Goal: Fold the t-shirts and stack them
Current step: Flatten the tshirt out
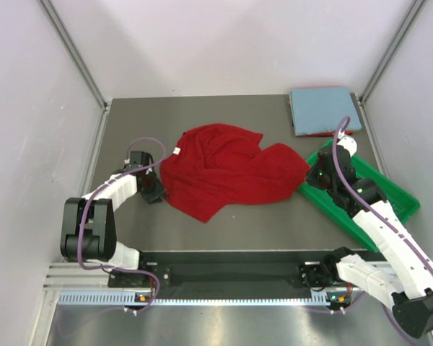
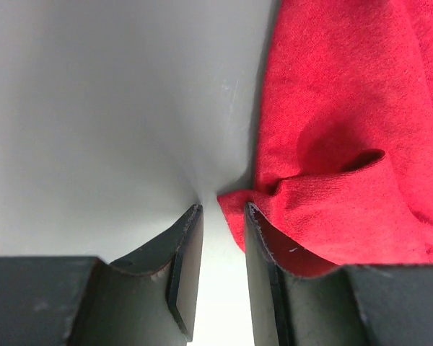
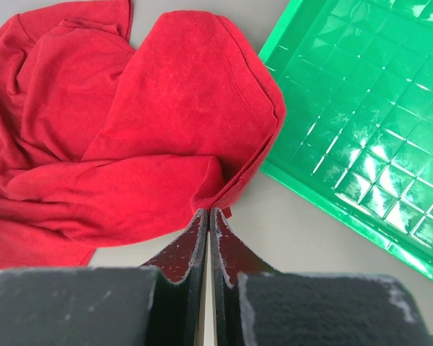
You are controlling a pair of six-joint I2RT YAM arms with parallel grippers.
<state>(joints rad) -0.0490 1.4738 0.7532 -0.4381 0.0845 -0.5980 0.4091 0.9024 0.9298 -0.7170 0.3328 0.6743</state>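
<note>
So the crumpled dark red cotton t-shirt (image 1: pixel 227 173) was lying loose in the middle of the grey table (image 1: pixel 224 112), not folded at all, with its little white neck label (image 1: pixel 177 151) showing on the left side. Over at the back right corner sat a neatly folded light blue t-shirt (image 1: pixel 323 108), with a thin strip of red cloth (image 1: pixel 332 134) peeking out under its near edge. The green plastic tray (image 1: pixel 393 189) with the waffle-pattern bottom was on the right, just beside the red shirt's right edge. The left fingers (image 2: pixel 184 267) were down at the shirt's left edge with a narrow gap between them. In the left wrist view I could see bare table through the gap, and the cloth was bunched against the outside of one finger, just a corner of it poking between them. The right fingers (image 3: pixel 191 245) were pressed fully together, tips right at the hem on the shirt's right side, next to the tray. The hem ran right up to the tips, but honestly I couldn't tell if any cloth was really pinched in there.
</note>
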